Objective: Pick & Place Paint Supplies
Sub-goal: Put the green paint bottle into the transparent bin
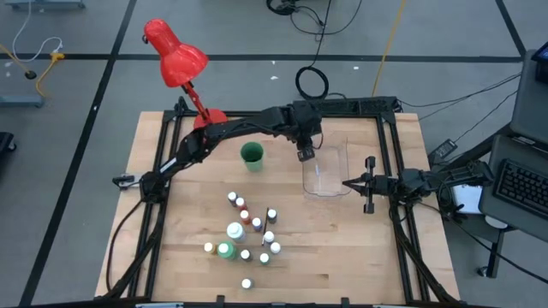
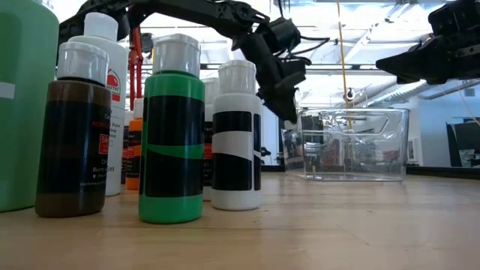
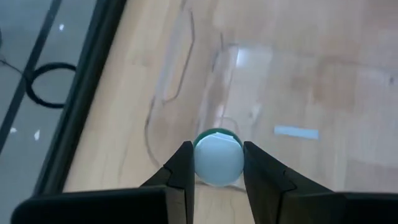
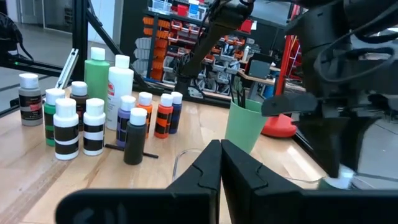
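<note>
Left hand (image 3: 214,167) grips a tiny green paint bottle with a white cap (image 3: 217,158), holding it upright above the clear plastic tray (image 1: 329,175), presumably so it can be lowered in standing. Right hand (image 1: 347,182), fingers closed on nothing, waits at the tray's right edge. About a dozen small white-capped paint bottles (image 1: 249,233) and two bigger ones, white (image 1: 235,230) and green (image 1: 225,250), stand clustered on the wooden desk (image 1: 342,248), well apart from the tray. One green cup (image 1: 252,156) stands nearby.
</note>
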